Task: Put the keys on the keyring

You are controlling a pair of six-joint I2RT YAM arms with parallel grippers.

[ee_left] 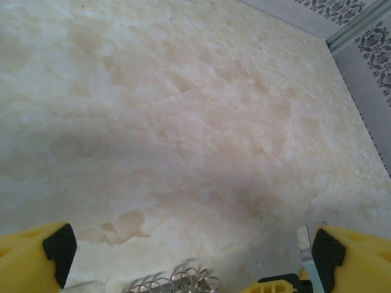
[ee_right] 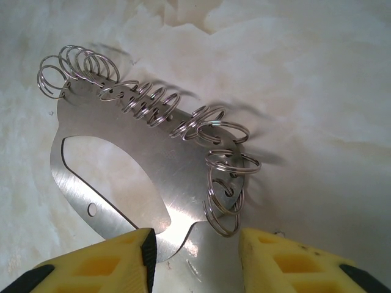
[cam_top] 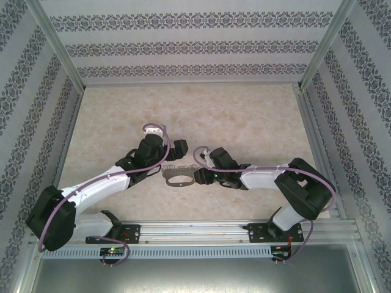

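Observation:
The keyring (ee_right: 153, 162) is a flat grey metal loop lying on the table, with several small wire rings (ee_right: 223, 183) along one edge. My right gripper (ee_right: 195, 259) is part open at its near end, and the metal reaches both yellow fingers. From above, the keyring (cam_top: 177, 179) lies between the two arms, with the right gripper (cam_top: 197, 177) at its right end. My left gripper (ee_left: 189, 253) hangs wide open just beyond the rings (ee_left: 177, 282), holding nothing. It shows from above as the left gripper (cam_top: 164, 151). A thin silver strip (ee_left: 303, 250) stands against its right finger; I cannot tell whether it is the keys.
The pale marbled table (cam_top: 244, 122) stretches away behind the grippers to patterned walls (cam_top: 183, 46) at the back and sides. A metal rail (cam_top: 201, 231) carries both arm bases along the near edge. A yellow and black piece (ee_left: 272, 284) pokes in at the bottom of the left wrist view.

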